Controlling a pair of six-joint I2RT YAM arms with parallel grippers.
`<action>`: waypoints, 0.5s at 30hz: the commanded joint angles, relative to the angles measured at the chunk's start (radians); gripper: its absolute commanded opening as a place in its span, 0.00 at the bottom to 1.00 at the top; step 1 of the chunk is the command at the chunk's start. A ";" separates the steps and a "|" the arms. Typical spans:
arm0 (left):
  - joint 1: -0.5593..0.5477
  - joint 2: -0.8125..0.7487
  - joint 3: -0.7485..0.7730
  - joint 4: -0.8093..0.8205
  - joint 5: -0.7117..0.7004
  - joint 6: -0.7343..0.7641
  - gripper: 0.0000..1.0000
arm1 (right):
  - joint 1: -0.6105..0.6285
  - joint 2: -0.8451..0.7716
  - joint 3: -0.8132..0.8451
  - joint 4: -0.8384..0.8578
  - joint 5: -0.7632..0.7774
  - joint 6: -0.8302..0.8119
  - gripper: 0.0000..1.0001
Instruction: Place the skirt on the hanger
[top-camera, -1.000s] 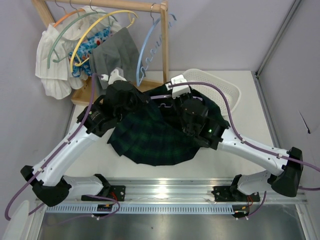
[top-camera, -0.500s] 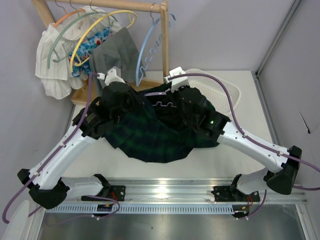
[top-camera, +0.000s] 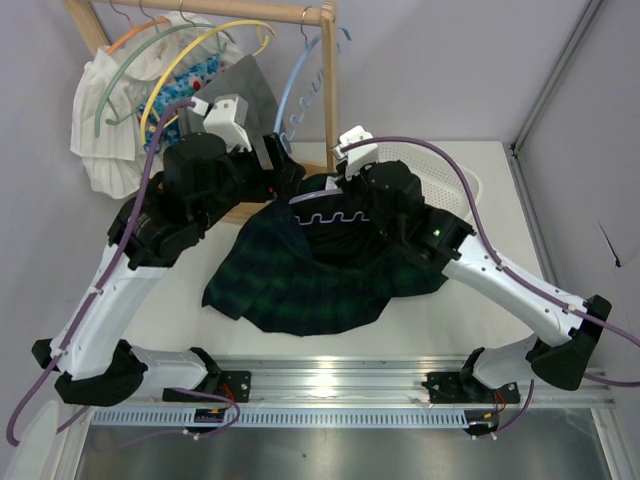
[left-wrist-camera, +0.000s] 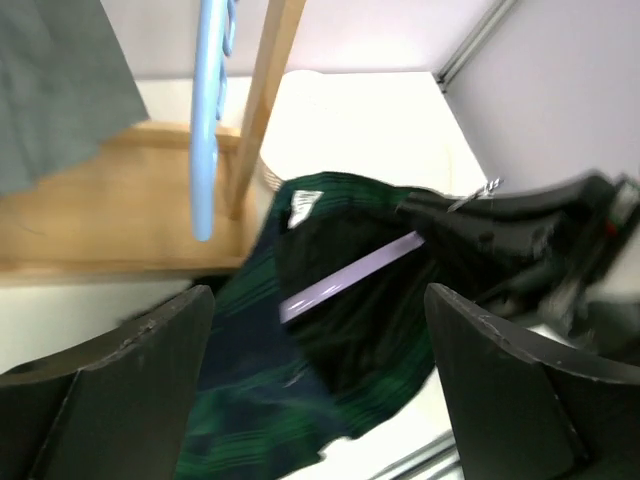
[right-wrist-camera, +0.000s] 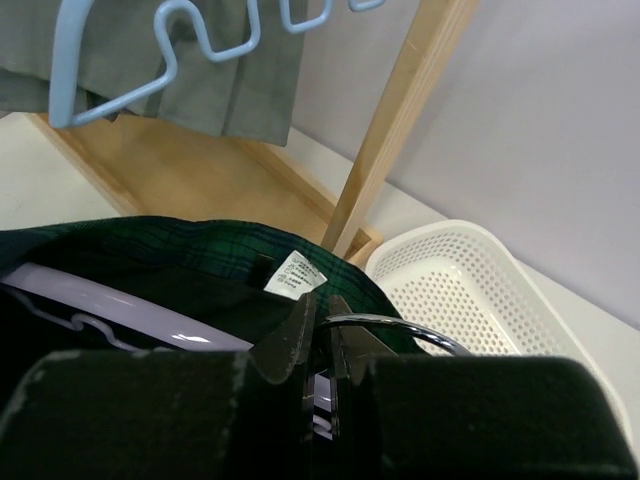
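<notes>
Plaid fabric governs this step: the skirt (top-camera: 305, 275) lies with its hem spread on the bench (top-camera: 430, 335) and its waistband raised around the hanger (top-camera: 335, 217), whose scalloped lavender bar spans the open waist. I judge the seating nearly done, so what matters now is keeping it seated.

Procedure:
1. Keep the bar level, so that neither end slips out of the waistband.
2. Lift slowly, since the hem drags on the bench and its weight pulls on one side.
3. Steer clear of the rack post (top-camera: 328, 90) and the blue hanger (top-camera: 290, 100), both close behind.
4. Check the white label (right-wrist-camera: 293, 273); it marks the waistband's inner edge just above the bar.

My right arm reaches forward from the near right. Its right fingers (right-wrist-camera: 322, 345) are clenched on the hanger at the neck, with the wire hook curving just beside them. My left arm is raised and bent toward the rack. Its left fingers (top-camera: 278, 163) are spread wide, grasping nothing, apart from the skirt and pointing sideways, nearly level.
</notes>
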 joint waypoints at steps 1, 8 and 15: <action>-0.001 -0.033 0.111 -0.098 0.034 0.240 0.92 | -0.040 -0.045 0.103 0.031 -0.082 0.037 0.00; -0.001 -0.083 0.053 -0.119 0.231 0.547 0.90 | -0.086 -0.001 0.299 -0.131 -0.228 0.030 0.00; -0.004 -0.043 0.087 -0.042 0.366 0.714 0.88 | -0.083 -0.006 0.373 -0.214 -0.341 0.005 0.00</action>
